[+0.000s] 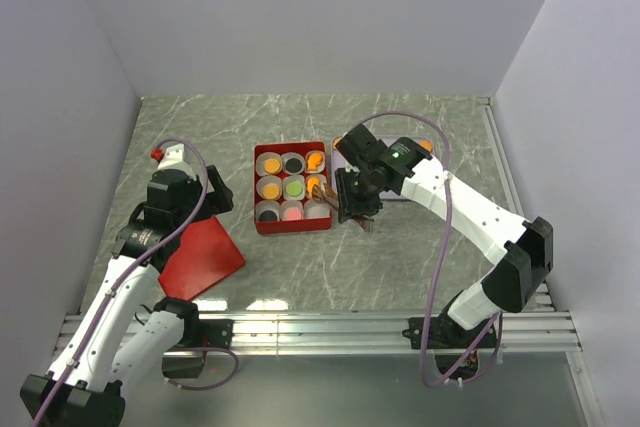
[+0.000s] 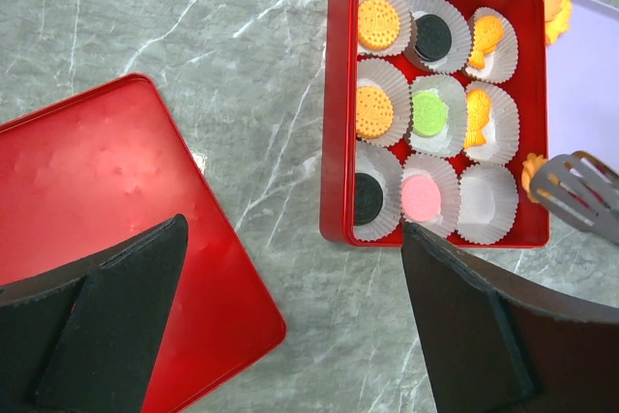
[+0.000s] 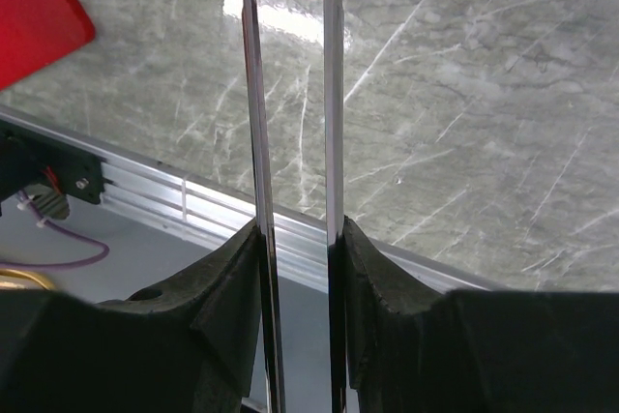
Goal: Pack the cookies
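A red box (image 1: 292, 230) holds nine white paper cups. Eight hold cookies: orange (image 2: 378, 23), black (image 2: 428, 37), green (image 2: 428, 113), pink (image 2: 421, 198) and others. The near right cup (image 2: 486, 202) is empty. My right gripper (image 1: 356, 205) is shut on metal tongs (image 3: 334, 94), beside the box's right edge. The tong tips (image 2: 578, 192) hold an orange cookie (image 2: 531, 176) over the box's right wall. My left gripper (image 2: 290, 336) is open and empty, above the table between the red lid (image 2: 87, 191) and the box.
The red lid (image 1: 205, 257) lies flat left of the box. A lilac tray (image 2: 590, 84) right of the box carries another orange cookie (image 2: 555, 9). An aluminium rail (image 1: 320, 327) runs along the near table edge. White walls close in three sides.
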Controlling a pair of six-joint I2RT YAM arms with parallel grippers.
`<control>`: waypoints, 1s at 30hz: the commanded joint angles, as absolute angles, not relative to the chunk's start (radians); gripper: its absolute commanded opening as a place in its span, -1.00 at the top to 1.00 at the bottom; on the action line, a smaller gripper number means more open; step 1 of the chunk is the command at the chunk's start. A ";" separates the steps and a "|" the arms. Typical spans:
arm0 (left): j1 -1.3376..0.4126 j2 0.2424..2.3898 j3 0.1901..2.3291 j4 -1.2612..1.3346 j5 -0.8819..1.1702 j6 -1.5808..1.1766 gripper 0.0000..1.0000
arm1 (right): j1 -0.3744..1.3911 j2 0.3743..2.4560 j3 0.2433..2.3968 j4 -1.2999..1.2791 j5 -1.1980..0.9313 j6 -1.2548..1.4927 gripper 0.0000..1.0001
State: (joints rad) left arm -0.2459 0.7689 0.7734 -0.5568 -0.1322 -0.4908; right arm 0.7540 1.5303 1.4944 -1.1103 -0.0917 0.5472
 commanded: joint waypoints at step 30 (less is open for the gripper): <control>-0.250 0.767 0.778 -0.526 -0.153 -0.485 -0.96 | 0.698 1.505 1.585 -1.129 0.024 0.483 -0.02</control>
State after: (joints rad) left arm -0.2459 0.7692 0.7734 -0.5568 -0.1402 -0.4911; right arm 0.7448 1.5406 1.5135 -1.1202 -0.0425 0.5213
